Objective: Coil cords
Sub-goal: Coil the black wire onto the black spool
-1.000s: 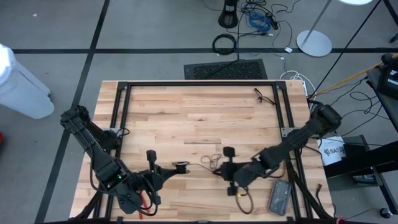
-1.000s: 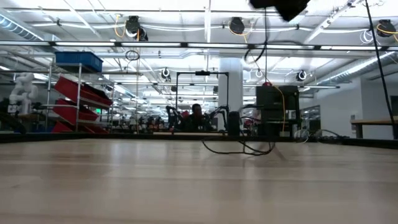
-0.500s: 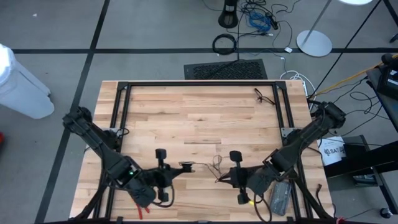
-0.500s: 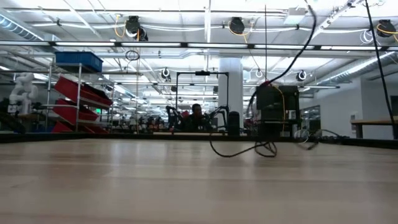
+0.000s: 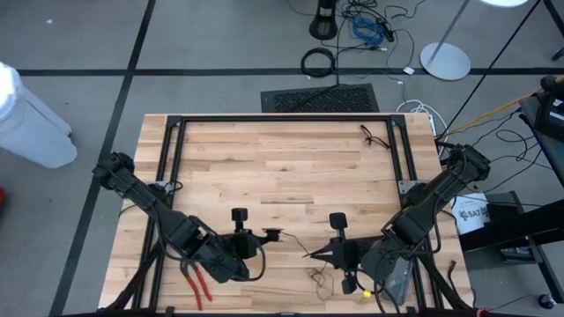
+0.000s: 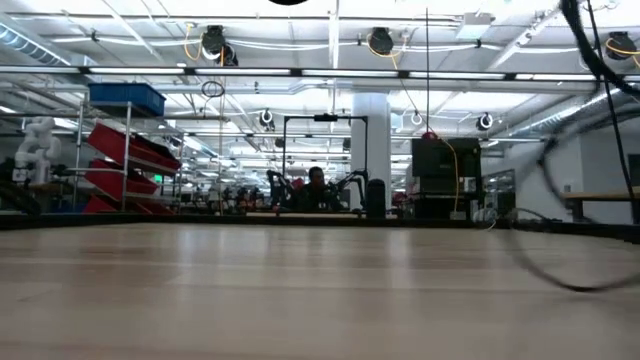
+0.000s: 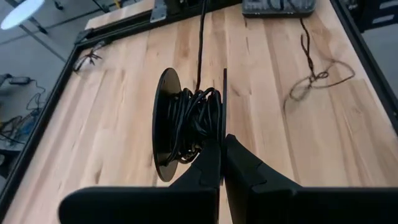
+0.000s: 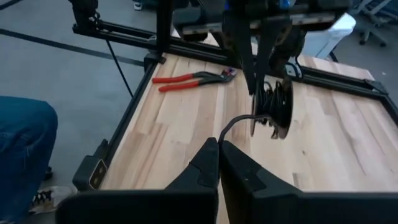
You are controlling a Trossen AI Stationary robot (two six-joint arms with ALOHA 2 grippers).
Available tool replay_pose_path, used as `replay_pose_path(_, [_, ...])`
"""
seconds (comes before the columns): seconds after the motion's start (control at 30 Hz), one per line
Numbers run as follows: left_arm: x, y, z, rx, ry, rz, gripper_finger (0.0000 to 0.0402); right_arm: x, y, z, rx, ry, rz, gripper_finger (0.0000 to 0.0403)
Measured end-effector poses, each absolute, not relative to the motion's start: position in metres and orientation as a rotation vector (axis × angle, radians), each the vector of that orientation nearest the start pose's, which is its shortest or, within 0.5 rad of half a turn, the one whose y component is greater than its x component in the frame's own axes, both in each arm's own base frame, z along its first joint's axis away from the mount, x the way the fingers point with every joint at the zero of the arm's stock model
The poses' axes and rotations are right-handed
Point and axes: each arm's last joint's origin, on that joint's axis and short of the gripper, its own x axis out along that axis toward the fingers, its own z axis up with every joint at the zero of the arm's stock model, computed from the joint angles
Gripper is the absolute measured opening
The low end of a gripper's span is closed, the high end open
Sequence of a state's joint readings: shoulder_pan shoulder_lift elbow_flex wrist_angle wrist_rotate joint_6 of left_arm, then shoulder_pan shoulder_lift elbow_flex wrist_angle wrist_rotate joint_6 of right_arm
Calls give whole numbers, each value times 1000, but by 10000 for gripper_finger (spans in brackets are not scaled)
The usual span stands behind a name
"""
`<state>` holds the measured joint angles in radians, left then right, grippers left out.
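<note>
The cord is a very thin black wire wound on a small round puck (image 5: 273,234) with two flat discs (image 7: 186,124). My left gripper (image 5: 263,237) is shut on the puck near the table's front middle. A free stretch of cord (image 7: 201,43) runs from the puck to my right gripper (image 5: 315,255), which is shut on it. Past that gripper the cord's loose end (image 5: 317,280) lies in small loops (image 7: 317,76) on the wood. In the low view the cord (image 6: 580,230) sags in a blurred loop. My left gripper pinches the rim of one of the puck's discs (image 7: 223,127) between its two fingers. The puck stands on edge, clear of the table, with the wound cord (image 8: 268,99) showing between the discs. My right gripper pinches the thin cord (image 8: 231,126) between its two fingers, a short way from the puck. That stretch curves slack across to the puck (image 8: 277,107), and the rest trails down to the table.
Red-handled pliers (image 5: 197,283) lie near the front left edge. A grey flat device (image 5: 395,280) sits at the front right. Another small black cord tangle (image 5: 374,136) lies at the far right, by the black frame (image 5: 282,117) that rims the table. A person's leg (image 8: 25,143) shows beyond the front edge.
My left gripper has carried the puck toward the table's right. My right gripper has risen and drawn back toward the near right. The loose tangle of cord has been dragged from the middle toward the near edge.
</note>
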<state>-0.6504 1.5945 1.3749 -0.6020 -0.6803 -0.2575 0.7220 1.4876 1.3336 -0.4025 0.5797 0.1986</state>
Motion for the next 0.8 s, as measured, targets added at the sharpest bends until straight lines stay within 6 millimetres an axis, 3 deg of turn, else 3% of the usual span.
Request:
replay_pose_path(0.37, [307,-194,285,270,683,-7,8,258,204,351,-225,407,86,0])
replay_pose_path(0.8, [328,-213,272,432,573,-261,8,283,192,340,-380,417,59,0])
